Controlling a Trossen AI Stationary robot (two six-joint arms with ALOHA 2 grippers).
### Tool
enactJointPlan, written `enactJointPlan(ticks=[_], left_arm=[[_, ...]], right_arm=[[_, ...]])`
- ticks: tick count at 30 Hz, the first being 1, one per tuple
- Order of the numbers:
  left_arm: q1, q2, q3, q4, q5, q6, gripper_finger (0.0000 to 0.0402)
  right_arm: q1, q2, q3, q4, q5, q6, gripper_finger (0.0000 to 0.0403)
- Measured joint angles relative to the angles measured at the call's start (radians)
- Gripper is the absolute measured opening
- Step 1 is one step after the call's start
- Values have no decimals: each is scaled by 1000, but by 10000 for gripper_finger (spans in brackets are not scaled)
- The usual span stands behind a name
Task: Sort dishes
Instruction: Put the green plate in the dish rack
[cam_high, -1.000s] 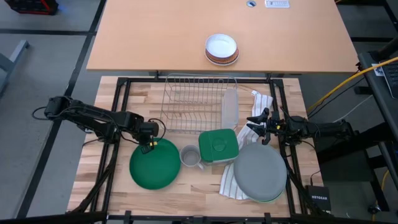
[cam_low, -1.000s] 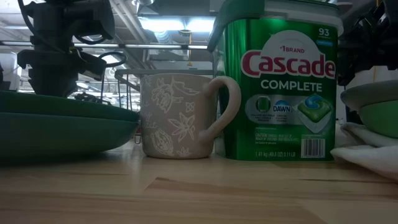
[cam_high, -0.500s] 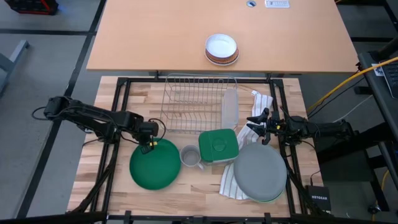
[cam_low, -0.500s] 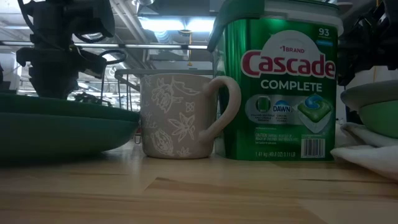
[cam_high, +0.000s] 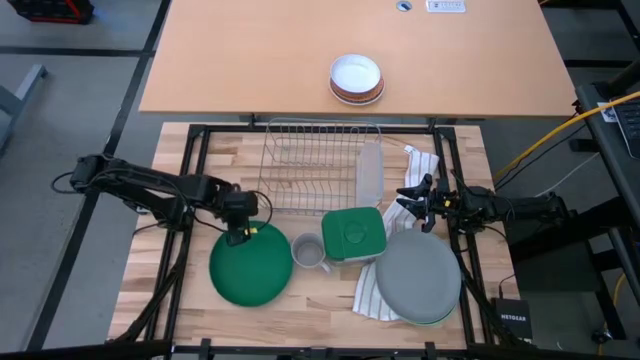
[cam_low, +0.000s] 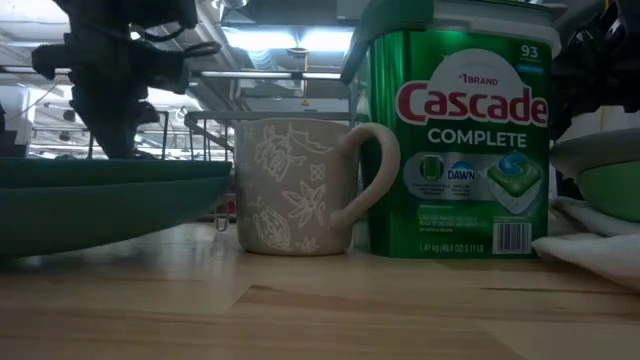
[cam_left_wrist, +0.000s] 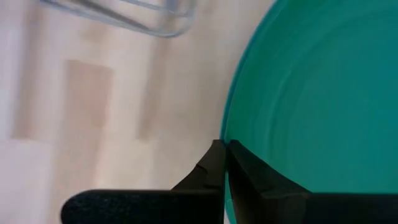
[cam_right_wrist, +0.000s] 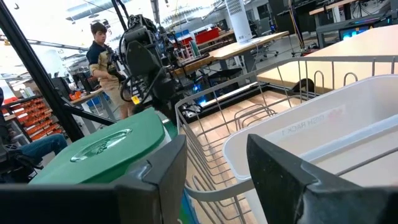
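Observation:
A dark green plate (cam_high: 250, 270) lies on a teal plate (cam_low: 100, 215) at the near left of the table. My left gripper (cam_high: 240, 233) is shut on the far rim of this stack and also shows in the left wrist view (cam_left_wrist: 225, 149). A grey plate (cam_high: 418, 277) lies on a light green plate (cam_low: 612, 190) on a striped towel at the near right. My right gripper (cam_high: 412, 210) is open and empty just beyond the grey plate, beside the dish rack. My left gripper pinches the plate's far rim (cam_left_wrist: 225, 124) between its two fingers, one on the inner side and one on the outer. The fingers point down from above. Whether they hold the top plate alone or both plates, I cannot tell. The stack still rests on the table.
A small grey mug (cam_high: 310, 252) stands close to the green plate's right edge, with a green Cascade tub (cam_high: 353, 234) just beyond it. A wire dish rack (cam_high: 315, 165) with a white holder stands behind. A white bowl (cam_high: 356, 77) sits on the far table.
My left gripper has gone a little toward the table's right edge and turned, still shut on the plate's rim. The plate stack has slid right with it. The mug and the Cascade tub have also shifted a little to the right.

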Motion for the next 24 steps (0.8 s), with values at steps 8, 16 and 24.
enactJointPlan(ticks=[8,16,24], left_arm=[[0,0,31,-235,-25,-248,0],[-23,0,31,-75,295,-221,0],[-51,0,31,11,252,-130,0]], right_arm=[[0,0,0,0,0,0,172],[0,0,0,0,0,0,172],[0,0,0,2,0,0,172]])
